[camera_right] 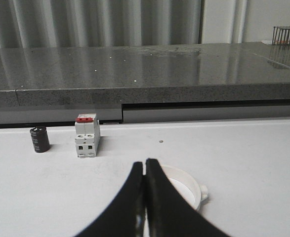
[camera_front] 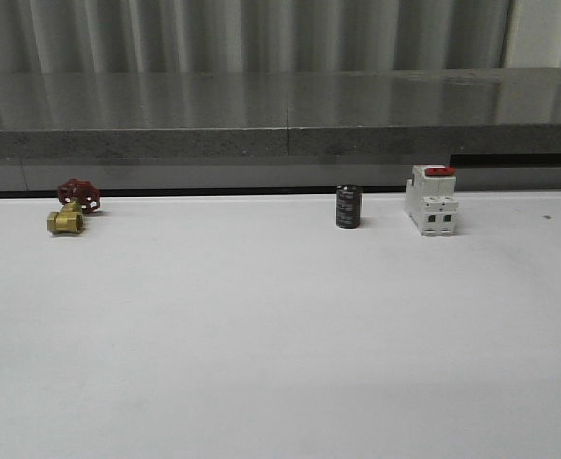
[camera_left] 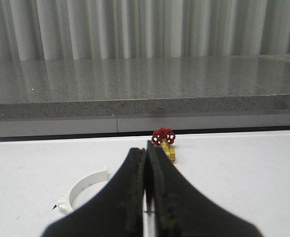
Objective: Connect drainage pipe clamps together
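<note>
A: Where are the drainage pipe clamps?

B: One white half-ring (camera_left: 83, 190) is seen in the left wrist view, flat on the white table (camera_front: 280, 335), just beside the left gripper (camera_left: 145, 170), partly hidden by its fingers. The other half (camera_right: 184, 190) is seen in the right wrist view, lying just behind the right gripper (camera_right: 145, 173). The two halves are apart, not joined.

A: Grippers?

B: Both are clenched, fingers pressed together, nothing held between them.

A: Anything else on the table?

B: Along the far edge, w/ the grey ledge (camera_front: 280, 115) behind: a brass valve w/ red handwheel (camera_front: 72, 208) is set toward the far-left corner. A dark cylinder (camera_front: 348, 207) is placed past mid-edge, and a white breaker w/ red top (camera_front: 431, 200) stands just beside it, toward the far-right corner.
</note>
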Robot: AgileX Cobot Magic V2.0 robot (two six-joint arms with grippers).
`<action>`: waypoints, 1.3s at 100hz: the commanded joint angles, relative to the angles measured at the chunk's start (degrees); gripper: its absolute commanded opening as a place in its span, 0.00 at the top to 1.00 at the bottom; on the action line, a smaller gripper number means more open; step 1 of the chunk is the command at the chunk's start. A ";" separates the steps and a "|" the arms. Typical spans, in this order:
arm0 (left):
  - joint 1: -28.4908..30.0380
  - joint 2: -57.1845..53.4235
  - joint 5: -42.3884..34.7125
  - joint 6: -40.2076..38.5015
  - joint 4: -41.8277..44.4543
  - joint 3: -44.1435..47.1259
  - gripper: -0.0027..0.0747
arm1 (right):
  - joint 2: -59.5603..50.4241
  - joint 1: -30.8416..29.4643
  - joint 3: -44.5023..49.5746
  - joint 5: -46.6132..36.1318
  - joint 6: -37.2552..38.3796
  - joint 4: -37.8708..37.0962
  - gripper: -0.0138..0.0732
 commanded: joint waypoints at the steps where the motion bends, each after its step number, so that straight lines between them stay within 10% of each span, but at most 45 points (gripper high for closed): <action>1: 0.11 -1.53 -4.81 -0.41 -0.42 2.56 0.99 | -1.10 0.02 -0.88 -4.75 -0.33 -0.23 0.92; 39: 0.11 -1.53 -6.05 -0.41 -0.42 1.45 0.99 | -1.10 0.02 -0.88 -4.75 -0.33 -0.23 0.92; 103: 0.11 32.94 29.43 -0.41 -3.26 -35.34 0.99 | -1.10 0.02 -0.88 -4.75 -0.33 -0.23 0.92; 130: 0.11 42.02 31.58 -0.41 -5.42 -38.43 0.99 | -1.10 0.02 -0.88 -4.75 -0.33 -0.23 0.92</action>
